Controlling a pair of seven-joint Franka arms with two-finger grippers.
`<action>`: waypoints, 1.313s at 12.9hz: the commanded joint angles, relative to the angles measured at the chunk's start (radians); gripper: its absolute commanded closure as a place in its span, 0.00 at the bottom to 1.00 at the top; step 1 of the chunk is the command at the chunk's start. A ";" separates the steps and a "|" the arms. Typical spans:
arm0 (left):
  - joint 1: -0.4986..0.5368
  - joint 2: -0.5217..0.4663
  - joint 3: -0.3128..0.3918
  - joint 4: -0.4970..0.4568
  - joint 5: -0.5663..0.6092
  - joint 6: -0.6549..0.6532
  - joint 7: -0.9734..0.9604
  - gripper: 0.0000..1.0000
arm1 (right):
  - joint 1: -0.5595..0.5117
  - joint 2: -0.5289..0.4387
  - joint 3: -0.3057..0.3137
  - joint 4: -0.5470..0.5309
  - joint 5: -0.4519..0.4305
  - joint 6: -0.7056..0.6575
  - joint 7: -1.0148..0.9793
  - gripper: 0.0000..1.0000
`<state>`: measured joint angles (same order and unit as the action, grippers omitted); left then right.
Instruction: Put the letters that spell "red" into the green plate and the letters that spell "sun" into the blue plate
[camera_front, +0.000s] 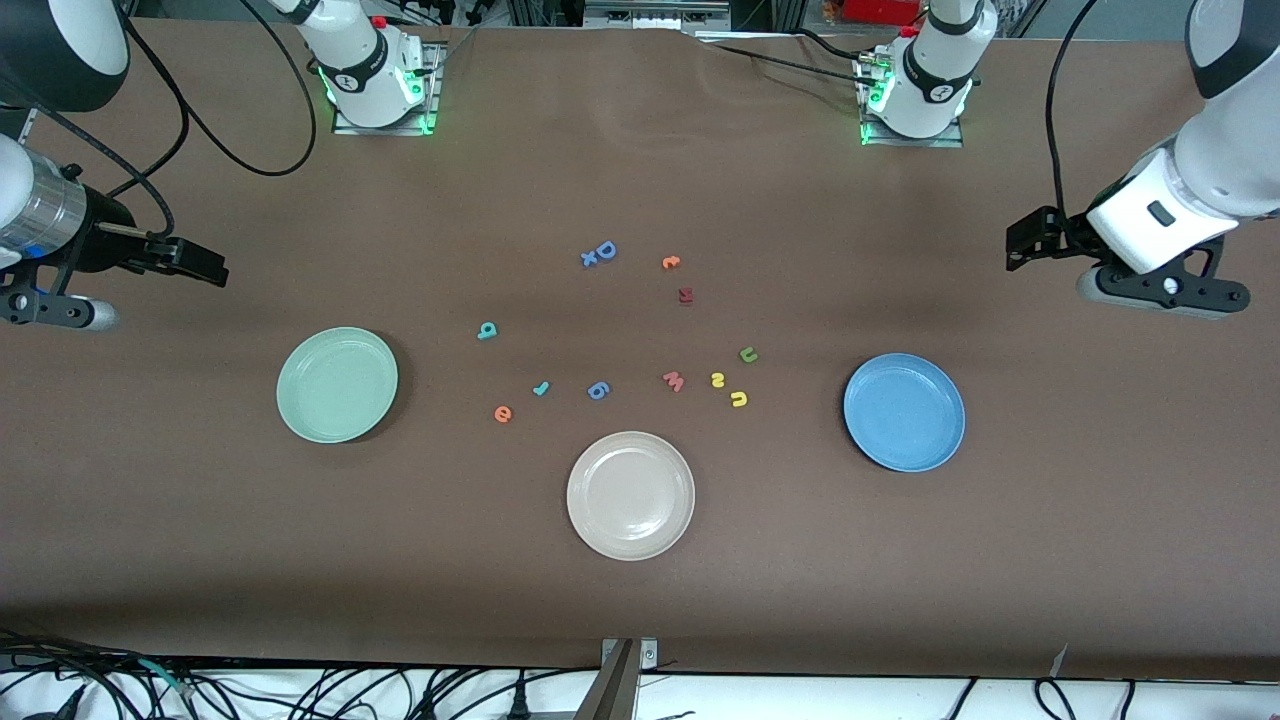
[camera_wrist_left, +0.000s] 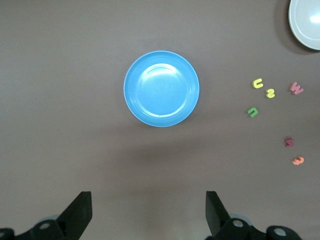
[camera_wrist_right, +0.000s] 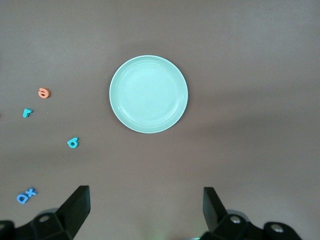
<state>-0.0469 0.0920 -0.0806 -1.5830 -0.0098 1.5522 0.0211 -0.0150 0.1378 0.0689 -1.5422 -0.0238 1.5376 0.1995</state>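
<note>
Nothing sorted yet: green plate (camera_front: 337, 384) and blue plate (camera_front: 904, 411) bare, "red" letters (camera_front: 503, 413) and "sun" letters (camera_front: 738, 399) loose on counter (camera_front: 640, 600) between them; left gripper (camera_wrist_left: 148, 212) and right gripper (camera_wrist_right: 145, 210) hover spread, holding nothing.
</note>
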 joint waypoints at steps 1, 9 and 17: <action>-0.051 0.064 -0.001 0.038 0.004 -0.011 0.016 0.00 | -0.005 0.006 0.009 0.005 0.015 -0.016 -0.012 0.00; -0.247 0.323 -0.001 0.058 -0.047 0.285 -0.029 0.00 | 0.044 0.068 0.012 0.005 0.013 -0.022 -0.002 0.00; -0.405 0.486 -0.001 -0.090 -0.041 0.682 -0.058 0.00 | 0.101 0.204 0.011 0.002 0.123 0.131 0.145 0.00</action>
<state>-0.4263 0.5760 -0.0929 -1.6042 -0.0416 2.1222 -0.0343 0.0691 0.3061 0.0821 -1.5461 0.0717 1.6337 0.2843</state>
